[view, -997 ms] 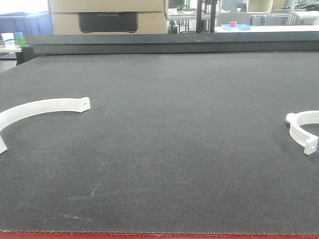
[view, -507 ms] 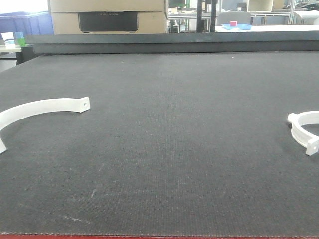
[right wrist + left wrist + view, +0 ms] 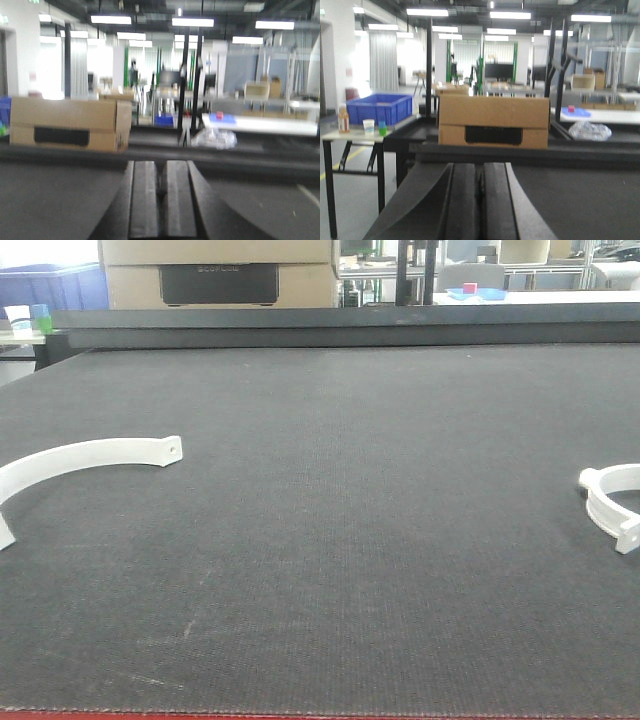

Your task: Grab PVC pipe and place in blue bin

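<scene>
Workshop hall behind, dark woven-felt bench (image 3: 330, 540) | left tool (image 3: 480, 172) and right tool (image 3: 162, 170) both clenched, empty | thin smooth white PVC pipe arc (image 3: 90, 453) lies bench-left, smaller PVC ring-piece (image 3: 608, 502) at right edge | blue bin (image 3: 380, 107) beyond bench, far left | risk: flat slick arc may slip or pivot in pinch

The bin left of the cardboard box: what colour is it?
The bin is blue, clearest in the left wrist view.
</scene>
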Controlling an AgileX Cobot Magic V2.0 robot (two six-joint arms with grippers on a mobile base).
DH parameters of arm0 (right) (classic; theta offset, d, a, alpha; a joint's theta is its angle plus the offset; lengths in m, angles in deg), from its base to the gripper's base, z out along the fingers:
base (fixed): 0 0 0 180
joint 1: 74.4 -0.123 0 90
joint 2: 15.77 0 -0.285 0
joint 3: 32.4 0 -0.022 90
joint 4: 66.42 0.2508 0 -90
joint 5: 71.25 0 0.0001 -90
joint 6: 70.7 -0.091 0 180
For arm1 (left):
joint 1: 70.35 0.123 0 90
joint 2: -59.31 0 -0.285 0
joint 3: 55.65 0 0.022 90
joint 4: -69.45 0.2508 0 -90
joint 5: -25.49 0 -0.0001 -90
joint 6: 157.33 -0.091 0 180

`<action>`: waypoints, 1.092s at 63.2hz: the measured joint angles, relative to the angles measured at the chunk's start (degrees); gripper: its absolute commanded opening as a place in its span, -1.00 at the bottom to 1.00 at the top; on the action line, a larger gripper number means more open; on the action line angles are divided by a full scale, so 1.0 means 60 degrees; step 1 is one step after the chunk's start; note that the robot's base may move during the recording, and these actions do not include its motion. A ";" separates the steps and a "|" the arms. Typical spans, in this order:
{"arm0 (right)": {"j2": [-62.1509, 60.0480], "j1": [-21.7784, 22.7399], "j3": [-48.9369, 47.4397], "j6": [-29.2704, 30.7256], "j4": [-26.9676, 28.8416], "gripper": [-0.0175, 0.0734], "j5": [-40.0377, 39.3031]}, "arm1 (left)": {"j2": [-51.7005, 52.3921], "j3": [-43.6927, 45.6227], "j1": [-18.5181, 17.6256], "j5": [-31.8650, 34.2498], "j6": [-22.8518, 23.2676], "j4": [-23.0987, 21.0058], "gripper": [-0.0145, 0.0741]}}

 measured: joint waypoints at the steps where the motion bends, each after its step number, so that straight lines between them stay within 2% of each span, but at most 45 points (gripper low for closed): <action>1: 0.0222 0.0000 -0.0180 0.0000 0.0000 -0.98 0.0203 | -0.0120 0.0303 0.0000 -0.0273 0.0000 0.0000 -0.92; 12: 0.2049 0.0000 -0.2020 0.0000 0.0000 -0.98 0.2556 | -0.1553 0.2141 0.0000 -0.2064 0.0000 -0.0013 -0.92; 20: 0.3169 0.0000 -0.2271 0.0000 0.0000 -0.98 0.3002 | -0.2569 0.2452 0.0000 -0.3198 0.0000 -0.0438 -0.92; 27: 0.4130 0.0000 -0.2271 0.0000 0.0000 -0.98 0.3155 | -0.3450 0.2407 0.0000 -0.3731 0.0000 -0.1015 -0.92; 39: 0.5888 0.0000 -0.2271 0.0000 0.0000 -0.98 0.3269 | -0.4735 0.2148 0.0000 -0.3886 0.0000 -0.1563 -0.92; 69: 0.8649 0.0000 -0.2286 -0.0009 0.0748 -0.98 0.3597 | -0.6718 0.1227 0.0000 -0.3844 0.0000 -0.1584 -0.92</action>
